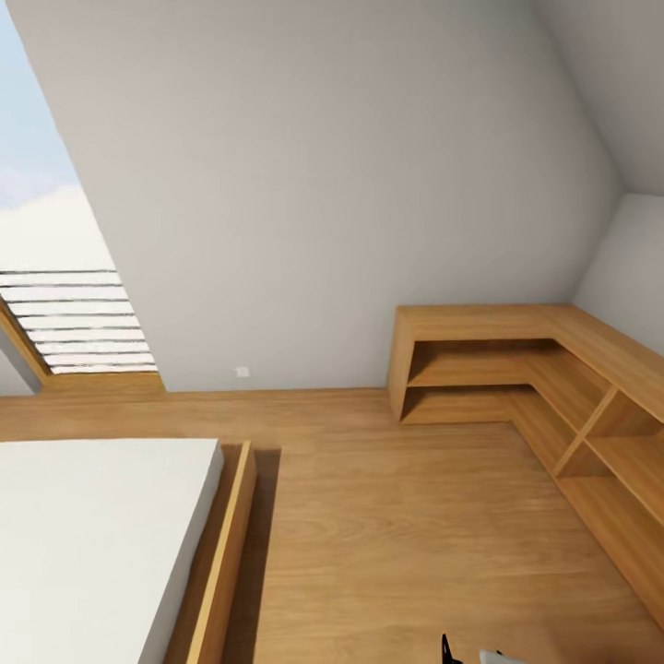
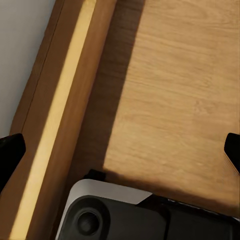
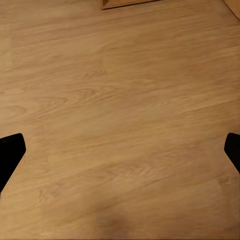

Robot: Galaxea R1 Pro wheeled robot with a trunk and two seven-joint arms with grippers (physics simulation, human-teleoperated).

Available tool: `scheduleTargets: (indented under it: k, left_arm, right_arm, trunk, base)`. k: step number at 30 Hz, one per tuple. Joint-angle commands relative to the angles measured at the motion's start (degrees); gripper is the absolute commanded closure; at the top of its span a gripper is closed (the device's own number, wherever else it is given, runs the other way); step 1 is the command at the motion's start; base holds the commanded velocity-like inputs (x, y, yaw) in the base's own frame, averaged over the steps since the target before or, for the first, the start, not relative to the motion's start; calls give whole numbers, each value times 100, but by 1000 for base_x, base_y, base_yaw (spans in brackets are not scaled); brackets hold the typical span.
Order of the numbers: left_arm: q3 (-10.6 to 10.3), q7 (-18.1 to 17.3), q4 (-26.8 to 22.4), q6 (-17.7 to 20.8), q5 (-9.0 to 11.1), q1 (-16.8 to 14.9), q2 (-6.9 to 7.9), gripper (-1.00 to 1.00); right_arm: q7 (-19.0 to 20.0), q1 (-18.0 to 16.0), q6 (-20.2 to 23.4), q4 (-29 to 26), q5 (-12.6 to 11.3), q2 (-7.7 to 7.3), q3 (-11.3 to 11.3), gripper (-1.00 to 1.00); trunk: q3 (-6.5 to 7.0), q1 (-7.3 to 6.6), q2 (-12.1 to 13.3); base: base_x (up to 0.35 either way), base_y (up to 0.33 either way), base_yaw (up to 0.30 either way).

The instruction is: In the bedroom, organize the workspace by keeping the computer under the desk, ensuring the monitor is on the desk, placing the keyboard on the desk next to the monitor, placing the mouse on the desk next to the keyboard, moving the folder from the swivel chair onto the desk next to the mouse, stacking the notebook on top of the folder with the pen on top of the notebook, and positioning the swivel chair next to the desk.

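The robot is facing a corner of the bedroom under a sloping white wall (image 1: 323, 184). In the head view a wooden floor (image 1: 397, 535) fills the middle and lower part of the frame. At the lower left is a bed (image 1: 83, 544) with a white mattress in a low wooden frame, its edge throwing a dark shadow on the boards beside it. At the upper left a slanted window (image 1: 55, 240) shows bright sky, with white slats across its lower part. At the right a low wooden L-shaped shelf unit (image 1: 516, 369) runs along the two walls of the corner, its open compartments bare. A small white socket plate (image 1: 242, 372) sits low on the wall, just above the floor.

None of the desk things are in sight from here.

In the left wrist view the left gripper (image 2: 120, 147) has its dark fingertips at the far edges of the frame, spread wide with nothing between them, hanging over the floor beside the bed's wooden rail; part of the robot's grey and black base (image 2: 125, 215) shows at the bottom.

In the right wrist view the right gripper (image 3: 120, 150) is spread just as wide, holding nothing, over bare floorboards.
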Motion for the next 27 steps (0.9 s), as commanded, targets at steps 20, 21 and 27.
scheduleTargets:
  k: [20,21,27]
  left_arm:
    - [-44,47,0,-28,22,-5,4,-100]
    - [-45,47,0,-30,22,-5,4,-100]
    - [-47,47,0,-30,22,-5,4,-100]
  right_arm:
    - [-42,-4,-6,4,-7,10,49,-100]
    - [-42,-4,-6,4,-7,10,49,-100]
    - [-42,-4,-9,4,-7,10,49,-100]
  trunk:
    - [-10,6,-9]
    - [-10,6,-9]
    - [-10,6,-9]
  base:
    - [330,0,0]
    - [330,0,0]
    - [330,0,0]
